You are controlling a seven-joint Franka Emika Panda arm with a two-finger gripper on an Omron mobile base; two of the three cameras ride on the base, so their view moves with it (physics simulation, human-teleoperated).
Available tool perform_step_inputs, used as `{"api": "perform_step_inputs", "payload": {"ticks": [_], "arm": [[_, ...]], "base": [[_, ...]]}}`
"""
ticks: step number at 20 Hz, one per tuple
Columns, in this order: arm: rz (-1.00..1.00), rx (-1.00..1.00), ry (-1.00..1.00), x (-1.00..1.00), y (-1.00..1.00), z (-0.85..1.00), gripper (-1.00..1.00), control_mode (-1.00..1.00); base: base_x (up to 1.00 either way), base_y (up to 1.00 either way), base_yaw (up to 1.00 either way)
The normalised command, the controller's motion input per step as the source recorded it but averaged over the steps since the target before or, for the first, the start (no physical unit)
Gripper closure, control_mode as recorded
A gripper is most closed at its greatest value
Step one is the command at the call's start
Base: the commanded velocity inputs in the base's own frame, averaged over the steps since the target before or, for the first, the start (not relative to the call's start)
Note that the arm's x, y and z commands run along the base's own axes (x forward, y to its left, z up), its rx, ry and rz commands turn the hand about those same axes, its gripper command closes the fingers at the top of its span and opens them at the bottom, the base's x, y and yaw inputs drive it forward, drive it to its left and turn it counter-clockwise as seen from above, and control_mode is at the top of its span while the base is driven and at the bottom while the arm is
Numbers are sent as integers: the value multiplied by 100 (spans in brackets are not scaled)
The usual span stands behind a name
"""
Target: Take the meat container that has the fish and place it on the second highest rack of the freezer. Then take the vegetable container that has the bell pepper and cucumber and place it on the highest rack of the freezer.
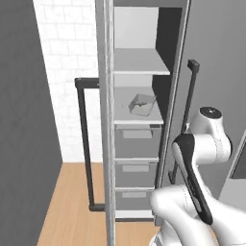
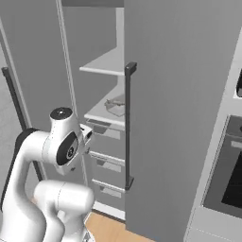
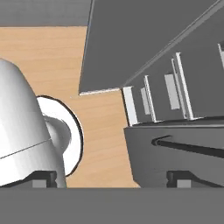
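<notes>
I can't make out what lies in the container [image 1: 142, 104] on the shelf; the freezer [image 2: 170, 118] door hides half of it from the right.

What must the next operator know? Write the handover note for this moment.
Gripper: open, holding nothing, pointed down at the floor beside the freezer.
Freezer doors stand open. A container sits on the second highest rack; its contents are too small to tell, presumably the fish.
Done: first placement, by the look of it.
Left: bring the vegetable container with the bell pepper and cucumber and set it on the highest rack.
</notes>
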Motion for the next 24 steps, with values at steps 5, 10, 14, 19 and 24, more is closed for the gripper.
{"api": "perform_step_inputs", "payload": {"ticks": [5, 10, 14, 19, 24], "arm": [[0, 0, 0, 0, 0, 0, -100, 100], [0, 0, 0, 0, 0, 0, -100, 100], [0, 0, 0, 0, 0, 0, -100, 100], [0, 0, 0, 0, 0, 0, -100, 100], [0, 0, 0, 0, 0, 0, -100, 100]], "base": [[-49, -100, -33], [-3, -100, -39], [-2, -100, -27], [49, -100, -3], [24, -100, 0]]}}
